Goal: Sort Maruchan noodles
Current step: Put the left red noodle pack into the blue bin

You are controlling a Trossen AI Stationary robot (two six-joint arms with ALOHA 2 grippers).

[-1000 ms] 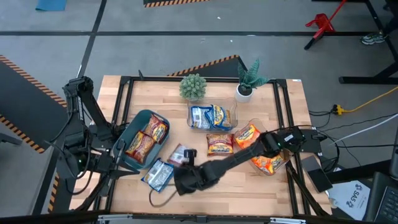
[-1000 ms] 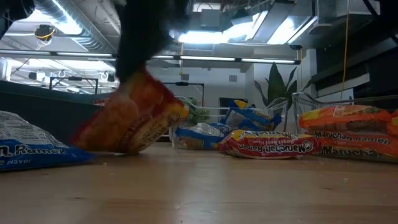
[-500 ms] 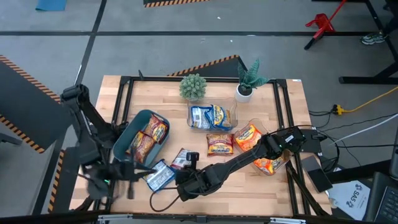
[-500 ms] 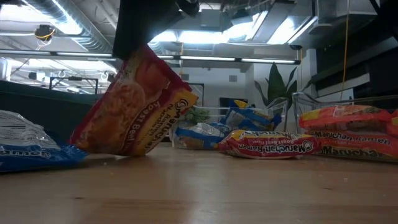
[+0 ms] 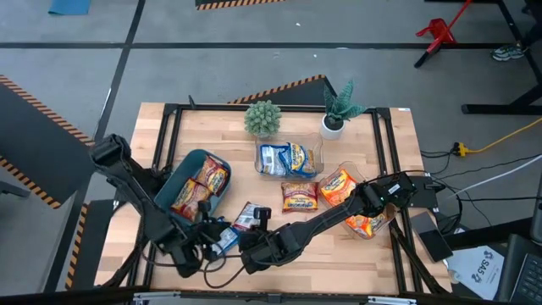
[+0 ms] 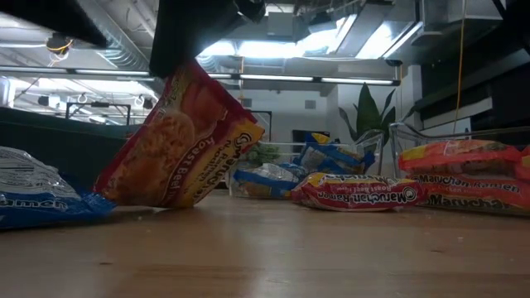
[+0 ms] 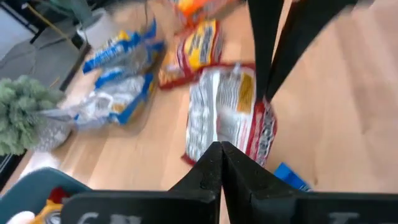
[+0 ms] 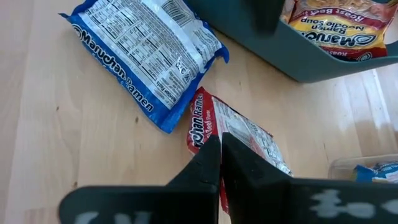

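Note:
My right gripper [image 8: 221, 142] reaches across the near part of the table and is shut on a red-brown Maruchan packet [image 5: 246, 212]. In the low view this packet [image 6: 178, 145] stands tilted up. A blue-and-white packet [image 8: 149, 56] lies flat on the table beside it, toward the left. My left gripper [image 7: 221, 149] is shut and holds nothing. It hovers near the table's near edge, just left of the blue packet [image 5: 224, 238], and points at the red-brown one [image 7: 230, 115]. The dark teal bin [image 5: 188, 161] holds two red-brown packets. My right gripper pinches the red-brown packet by one end edge [image 8: 208, 127] between its two fingers. The fingers come slanting down from above and the near side. The packet stands tilted below them, with its lower edge [image 6: 141, 201] on the table.
A clear tub [image 5: 289, 158] with blue packets sits mid-table. A red-brown packet [image 5: 299, 196] lies just on its near side. Another clear tub [image 5: 367, 223] holds orange packets. Two potted plants [image 5: 262, 119] [image 5: 337, 108] stand at the far edge.
My left arm has swung from the table's left edge down toward the near edge, ending beside the blue packet and my right gripper. The red-brown packet was tipped up steeper onto its lower edge early in the second, then held still.

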